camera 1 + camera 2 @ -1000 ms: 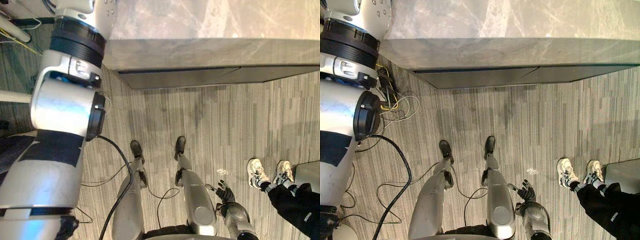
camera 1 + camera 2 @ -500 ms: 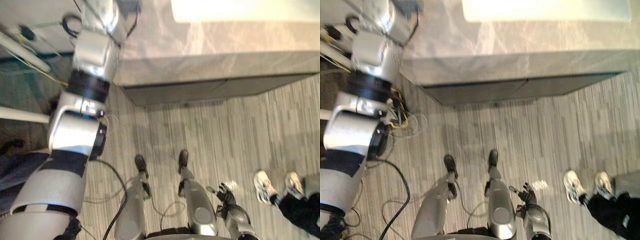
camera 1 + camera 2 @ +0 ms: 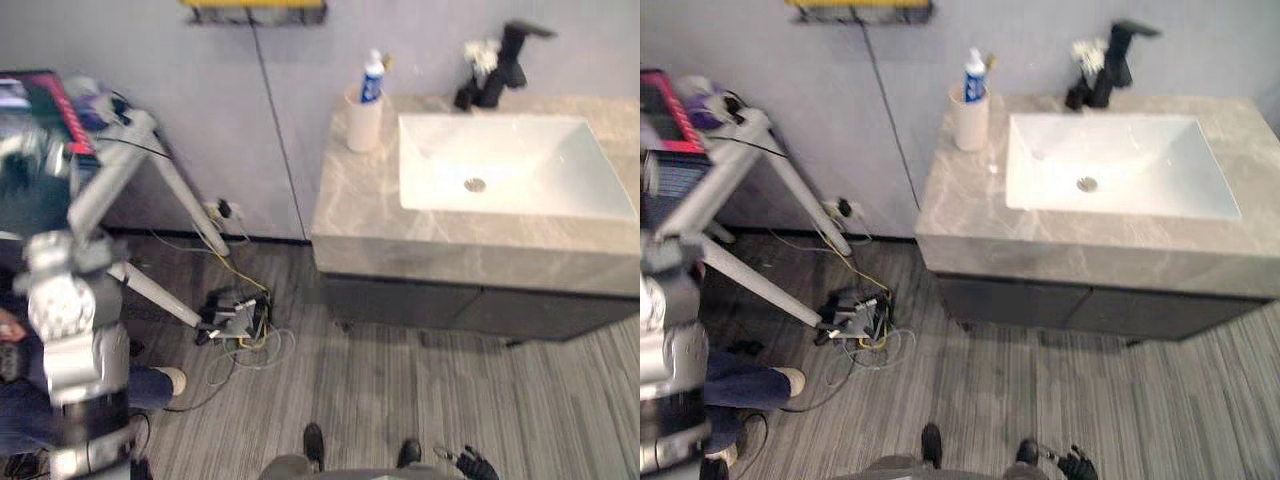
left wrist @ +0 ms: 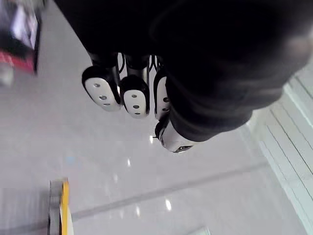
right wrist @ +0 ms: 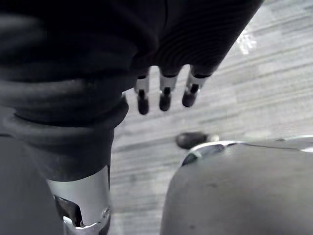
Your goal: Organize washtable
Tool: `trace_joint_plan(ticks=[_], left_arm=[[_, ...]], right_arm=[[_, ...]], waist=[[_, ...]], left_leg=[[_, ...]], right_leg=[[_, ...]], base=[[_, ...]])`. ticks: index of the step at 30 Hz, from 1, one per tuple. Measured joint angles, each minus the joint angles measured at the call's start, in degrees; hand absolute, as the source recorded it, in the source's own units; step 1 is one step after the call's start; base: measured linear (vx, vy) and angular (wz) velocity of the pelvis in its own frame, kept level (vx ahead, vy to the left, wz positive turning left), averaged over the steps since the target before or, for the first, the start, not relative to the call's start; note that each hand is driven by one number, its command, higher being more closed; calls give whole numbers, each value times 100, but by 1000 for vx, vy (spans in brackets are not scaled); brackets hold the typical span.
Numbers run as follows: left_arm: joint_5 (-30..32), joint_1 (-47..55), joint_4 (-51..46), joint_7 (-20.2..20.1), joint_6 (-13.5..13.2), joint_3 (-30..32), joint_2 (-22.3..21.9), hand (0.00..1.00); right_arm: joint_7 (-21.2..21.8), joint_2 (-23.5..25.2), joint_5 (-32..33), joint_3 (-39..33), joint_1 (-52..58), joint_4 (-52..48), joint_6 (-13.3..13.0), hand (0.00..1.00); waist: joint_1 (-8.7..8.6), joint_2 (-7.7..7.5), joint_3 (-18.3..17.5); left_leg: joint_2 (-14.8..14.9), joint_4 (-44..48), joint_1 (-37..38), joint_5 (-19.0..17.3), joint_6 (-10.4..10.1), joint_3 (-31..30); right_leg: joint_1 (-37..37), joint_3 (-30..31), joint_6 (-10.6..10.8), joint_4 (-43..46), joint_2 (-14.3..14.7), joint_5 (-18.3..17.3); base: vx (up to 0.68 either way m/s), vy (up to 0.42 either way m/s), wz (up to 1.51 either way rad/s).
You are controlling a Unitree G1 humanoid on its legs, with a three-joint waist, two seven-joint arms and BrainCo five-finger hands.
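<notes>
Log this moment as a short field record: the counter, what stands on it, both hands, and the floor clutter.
counter: grey marbled top over a dark cabinet
sink: white, rectangular, set into the counter
faucet: black, behind the sink
cup: pale, at the counter's back left corner, with a tube standing in it
left hand: raised in the air, touching nothing
right hand: low beside the robot, open, holding nothing
floor: tripod and a tangle of cables left of the counter; a person's leg nearer the robot
</notes>
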Motion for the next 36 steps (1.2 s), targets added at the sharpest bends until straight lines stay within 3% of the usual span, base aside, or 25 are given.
trace_joint_plan(ticks=[4,7,11,12,14,18,23,25,27,32,33,34,35,36], left_arm=[[-417,1230,284,-96,71,186,-1114,100],[-563,1868,885,-265,223,150,-1909,100],[-447,1882,2682,-575,464,72,-1943,100],[-395,1860,3043,-630,481,77,-1942,0],[-24,1553,4601,-714,634,83,-1941,0],[956,1269,6450,-803,1019,69,-1953,0],[1252,1089,6600,-893,1135,29,-1940,0],[1565,840,6598,-882,1090,-194,-1869,0],[1699,665,6590,-882,1069,-354,-1822,0],[1917,337,6523,-869,976,-750,-1773,0],[1937,256,6523,-866,976,-804,-1782,0],[1940,206,6524,-864,977,-799,-1795,0],[1965,181,6516,-852,964,-764,-1789,0],[1969,161,6517,-835,959,-744,-1813,0]], right_arm=[[0,90,42,-233,76,21,25,0],[4,149,297,-226,80,-19,21,0],[3,290,356,-209,121,-291,17,0],[1,317,357,-209,125,-337,15,0],[-3,363,361,-215,170,-398,5,0],[-23,453,348,-232,92,-386,-8,0],[-87,567,120,-218,-55,-364,-5,0],[-163,564,-23,-190,-163,-366,0,0],[-165,559,-103,-159,-293,-382,0,0],[-244,579,-149,-159,-503,-411,-4,0],[-279,590,-145,-177,-552,-414,-5,0],[-285,613,-144,-212,-591,-416,-5,0],[-300,613,-117,-231,-700,-429,-5,0],[-316,572,-95,-262,-745,-438,0,0]], waist=[[261,-72,-81],[274,-132,-128],[228,-175,-241],[206,-144,-249],[201,-204,-323],[124,-238,-334],[61,-265,-322],[66,-313,-235],[64,-252,-121],[43,-273,135],[8,-342,207],[-37,-351,236],[-91,-327,294],[-97,-305,374]], left_leg=[[-23,-5,28,9,13,-162],[14,12,97,9,12,-209],[95,-27,139,6,5,-184],[98,-51,151,15,14,-196],[95,-142,210,51,38,-251],[81,-256,190,125,60,-365],[72,-257,80,190,9,-543],[54,-246,31,242,-19,-630],[41,-231,31,256,-39,-665],[11,-216,-2,273,-65,-792],[58,-147,-27,127,-31,-532],[149,48,-131,-94,160,-39],[462,753,-371,-425,112,951],[699,1366,-492,-709,142,1419]], right_leg=[[134,-148,-5,40,-21,-44],[198,-199,-7,158,-33,-117],[239,-318,-68,312,0,-270],[235,-339,-55,338,-3,-310],[232,-416,-54,395,-5,-384],[217,-539,-17,375,18,-433],[233,-709,-30,359,26,-443],[269,-826,-8,368,28,-428],[284,-850,-12,368,32,-430],[377,-1019,-29,386,-8,-441],[417,-1073,-26,395,-80,-441],[435,-1119,-26,410,-106,-441],[441,-1143,-27,518,-161,-442],[403,-1061,-23,626,-185,-449]], base=[[35,5,24],[-2,-12,11],[-69,-39,4],[-59,-33,10],[-36,-13,16],[19,-5,18],[73,-21,21],[103,-17,25],[26,-4,12],[-4,2,16],[-50,34,9],[-70,52,18],[-40,69,-3],[-20,88,-25]])
